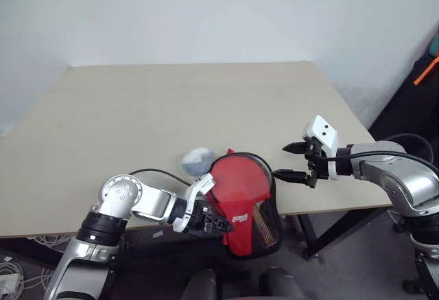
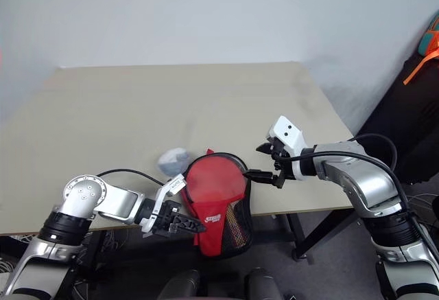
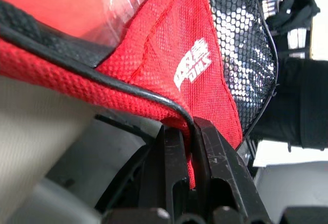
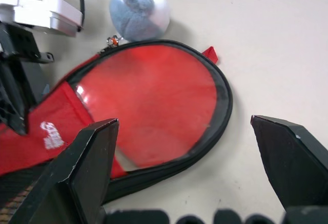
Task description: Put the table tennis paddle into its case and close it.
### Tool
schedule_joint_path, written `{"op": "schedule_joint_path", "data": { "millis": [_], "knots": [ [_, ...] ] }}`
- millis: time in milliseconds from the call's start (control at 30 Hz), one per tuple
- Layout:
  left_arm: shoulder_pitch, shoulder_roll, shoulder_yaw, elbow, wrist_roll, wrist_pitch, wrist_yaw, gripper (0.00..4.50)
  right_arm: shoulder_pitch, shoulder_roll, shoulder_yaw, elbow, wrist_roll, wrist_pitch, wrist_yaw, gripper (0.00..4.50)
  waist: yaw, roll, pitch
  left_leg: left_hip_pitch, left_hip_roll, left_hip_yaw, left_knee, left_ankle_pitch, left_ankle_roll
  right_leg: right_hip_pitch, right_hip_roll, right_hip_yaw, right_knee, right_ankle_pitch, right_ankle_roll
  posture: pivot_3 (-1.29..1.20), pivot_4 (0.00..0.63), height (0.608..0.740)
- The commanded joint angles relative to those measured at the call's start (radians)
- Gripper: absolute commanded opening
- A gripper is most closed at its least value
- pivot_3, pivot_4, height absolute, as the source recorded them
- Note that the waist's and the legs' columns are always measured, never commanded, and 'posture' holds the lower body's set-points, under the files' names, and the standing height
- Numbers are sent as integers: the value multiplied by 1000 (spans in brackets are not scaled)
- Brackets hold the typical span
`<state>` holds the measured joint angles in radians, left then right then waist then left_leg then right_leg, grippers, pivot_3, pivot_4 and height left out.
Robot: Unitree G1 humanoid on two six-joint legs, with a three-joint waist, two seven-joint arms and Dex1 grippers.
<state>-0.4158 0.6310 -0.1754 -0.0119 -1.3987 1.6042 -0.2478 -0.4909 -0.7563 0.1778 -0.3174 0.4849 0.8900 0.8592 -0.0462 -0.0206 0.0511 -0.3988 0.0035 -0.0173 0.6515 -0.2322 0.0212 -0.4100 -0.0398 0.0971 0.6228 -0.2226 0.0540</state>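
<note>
The red case (image 1: 240, 226) lies at the table's front edge, and its flap with the white logo and black mesh pocket (image 1: 269, 219) hangs over the edge. My left gripper (image 1: 219, 226) is shut on the flap's black trim (image 3: 154, 98). A round red face (image 4: 154, 101) shows behind the clear plastic inside the black rim. It looks like the table tennis paddle, and its handle is hidden. My right gripper (image 1: 281, 161) hovers open just right of the case, with nothing between its fingers (image 4: 82, 167).
A small pale bluish-white ball (image 1: 197, 159) rests on the beige table (image 1: 171, 101) just left of the case, near its zip pull (image 4: 113, 41). The table's front edge runs under my left gripper. Dark gear stands on the floor at the right.
</note>
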Motion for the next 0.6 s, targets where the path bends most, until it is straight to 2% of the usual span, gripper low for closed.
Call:
{"op": "schedule_joint_path", "data": {
  "millis": [33, 333, 433, 600],
  "knots": [
    [10, 28, -21, -56, 41, 10, -81, 46, -5, 9, -24, -10, -5, -17, -6, 4500, 0, 0, 0, 0, 0, 0, 0, 0, 0, 0, 0, 0, 0, 0, 0, 0, 0, 739],
    [13, 35, -18, -76, 190, -12, -210, 46, -2, 25, -20, -8, -10, -18, -12, 4500, 0, 0, 0, 0, 1, 0, 0, 0, 0, 0, 0, 0, 0, 0, 0, 0, 0, 739],
    [-1, 27, 9, -68, 219, -30, -255, 771, -6, 30, -18, -2, -15, -18, -10, 4500, 0, 0, 0, 0, 1, 1, 0, 0, 0, 0, 0, 0, 0, 0, 0, 0, 0, 739],
    [-30, 44, 99, -82, 199, 0, -305, 2452, -10, 38, -16, 6, -22, -19, -7, 4500, 0, 0, 0, 0, 1, 1, 1, 0, 0, 0, 0, 0, 1, 0, 0, 0, 0, 739]
  ]
}}
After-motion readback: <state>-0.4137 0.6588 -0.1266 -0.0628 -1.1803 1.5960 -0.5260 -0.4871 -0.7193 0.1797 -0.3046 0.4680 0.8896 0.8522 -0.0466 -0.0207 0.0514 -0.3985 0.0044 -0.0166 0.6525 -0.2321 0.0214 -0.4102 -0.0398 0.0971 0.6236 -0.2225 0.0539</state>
